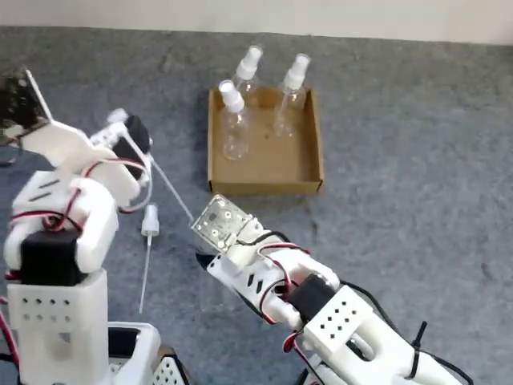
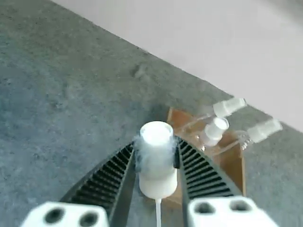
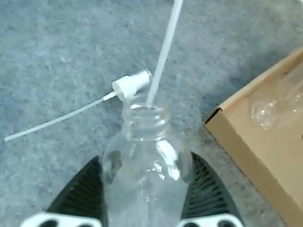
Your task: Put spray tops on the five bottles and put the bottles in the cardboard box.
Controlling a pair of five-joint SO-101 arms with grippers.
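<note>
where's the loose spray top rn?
High view: the loose spray top lies on the table between the two arms, near the left arm, short of the cardboard box. The bottle in the right tool is its nearest neighbour.

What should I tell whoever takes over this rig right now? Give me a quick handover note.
Left gripper: shut on a spray top, its tube reaching the mouth of the open bottle.
Right gripper: shut on that open bottle, near the cardboard box.
Done: three capped bottles are in the box.
Spare spray top: lying on the table.
Left: seat the held top, box this bottle, then use the spare.
</note>
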